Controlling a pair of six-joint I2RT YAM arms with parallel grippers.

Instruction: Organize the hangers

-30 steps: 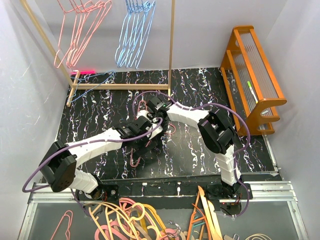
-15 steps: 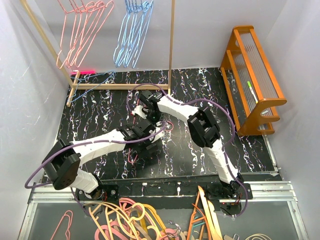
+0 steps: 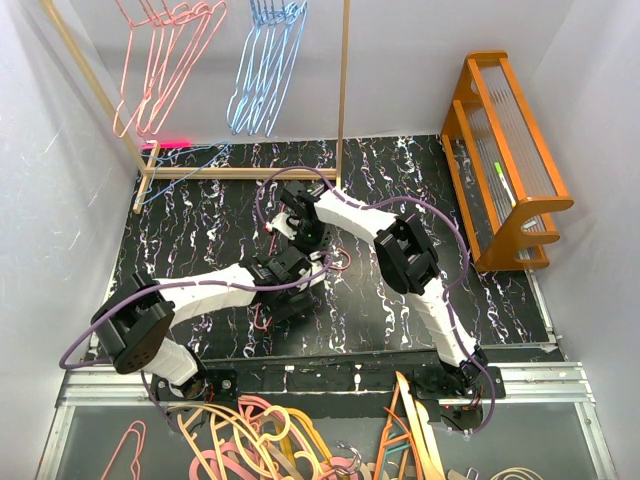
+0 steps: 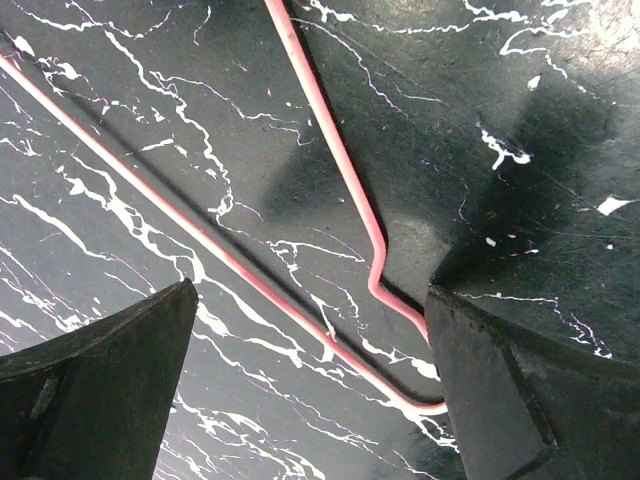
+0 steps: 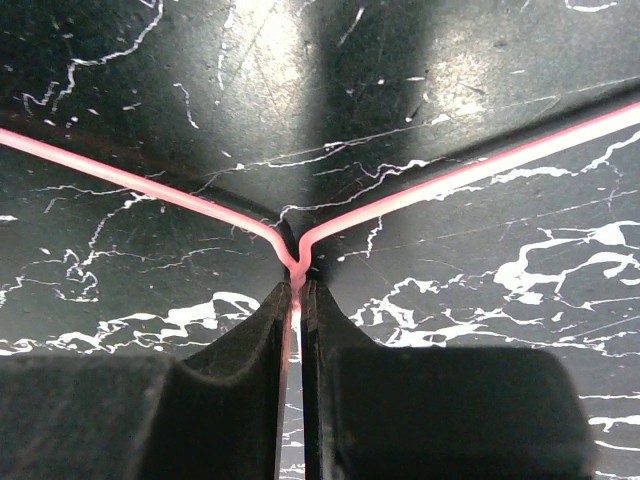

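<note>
Thin pink-red wire hangers and light blue wire hangers hang grouped on wooden rack; one pink wire hanger lies on black marbled surface, right jaws clamped on it, left jaws wide apart.

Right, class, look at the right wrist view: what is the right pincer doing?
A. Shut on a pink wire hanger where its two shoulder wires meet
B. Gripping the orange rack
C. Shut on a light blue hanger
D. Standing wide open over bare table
A: the right pincer has its fingers pressed together on the neck of the pink hanger, whose two wires spread away from that spot.
</note>
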